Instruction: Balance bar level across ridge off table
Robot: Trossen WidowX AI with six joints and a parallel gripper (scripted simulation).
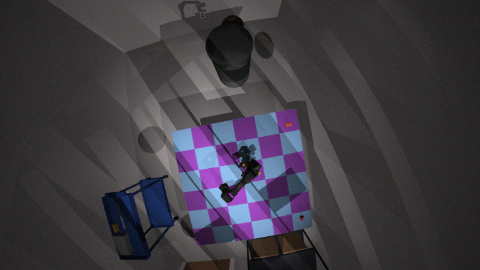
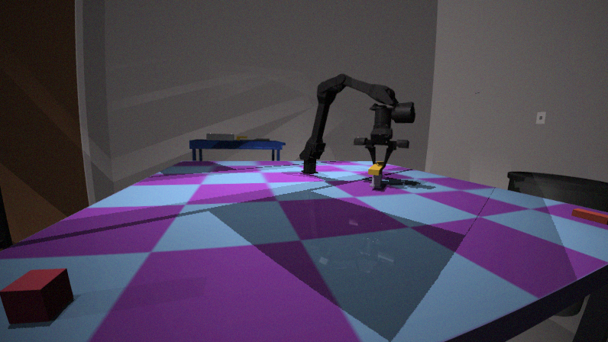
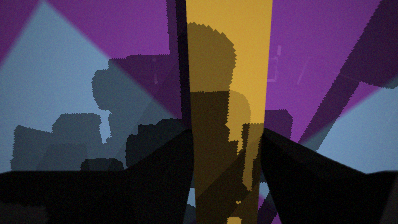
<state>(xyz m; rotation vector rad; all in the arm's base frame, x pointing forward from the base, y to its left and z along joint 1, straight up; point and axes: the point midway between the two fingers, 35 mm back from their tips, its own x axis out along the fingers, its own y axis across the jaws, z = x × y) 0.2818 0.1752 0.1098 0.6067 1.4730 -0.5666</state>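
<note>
My gripper (image 2: 379, 164) (image 3: 225, 136) points down and is shut on the yellow bar (image 2: 374, 170) (image 3: 250, 40), with one finger on each long side. The bar looks about level and is clear of the checkered table (image 2: 229, 186). In the top view, the bar's two ends (image 1: 259, 173) show on either side of the wrist. The grey ridge (image 2: 376, 181) stands on the table directly below the bar. Whether the bar touches the ridge's top is too small to tell. The ridge is hidden under the bar in the wrist view.
A red block (image 1: 302, 217) (image 2: 36, 297) sits near one table corner. A flat orange-red block (image 1: 288, 125) (image 2: 590, 215) lies near another corner. A blue cart (image 1: 156, 200) (image 2: 236, 145) and a dark rounded chair (image 1: 231, 46) stand off the table.
</note>
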